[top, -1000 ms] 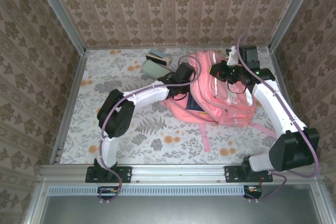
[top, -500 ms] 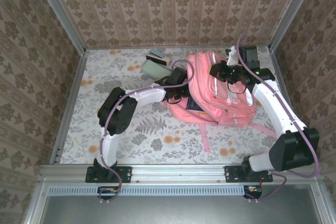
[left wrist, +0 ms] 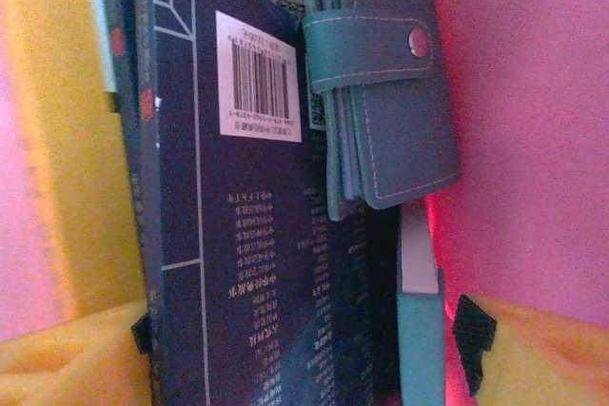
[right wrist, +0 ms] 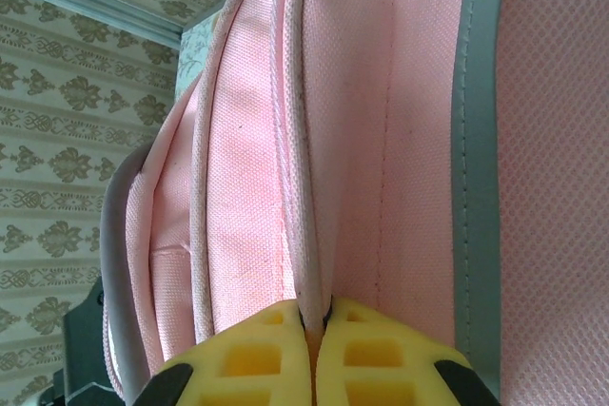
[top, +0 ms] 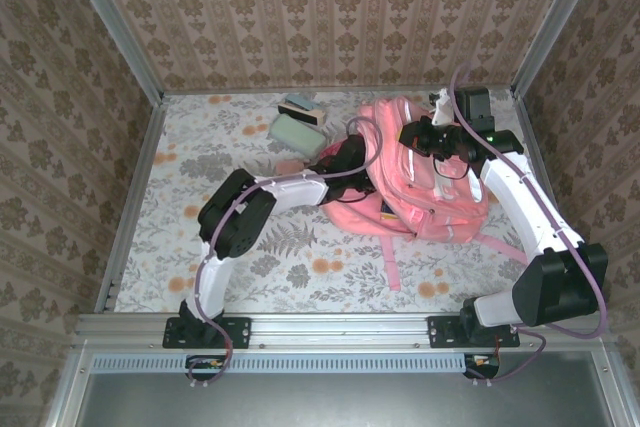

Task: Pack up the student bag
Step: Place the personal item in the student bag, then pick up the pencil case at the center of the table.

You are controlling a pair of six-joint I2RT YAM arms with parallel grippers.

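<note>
Student bag [top: 430, 187] pink weave | right tool [right wrist: 314, 325] pinches seam [right wrist: 306, 187] | left tool [left wrist: 304, 335] wide astride book [left wrist: 247, 263]

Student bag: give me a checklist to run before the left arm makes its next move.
1. Right gripper holding the student bag: ok, its pads are closed on a pink seam.
2. Left gripper inside the bag: ok, there is pink fabric on both sides.
3. Dark blue book in the bag: ok, it stands on edge, barcode facing the camera.
4. Teal snap wallet beside the book: ok, its snap is fastened.
5. Left grip on the book: not closed. The yellow fingers flank it, but are wide open.
6. Everything packed: not ok, a pale green box lies outside the bag.
</note>
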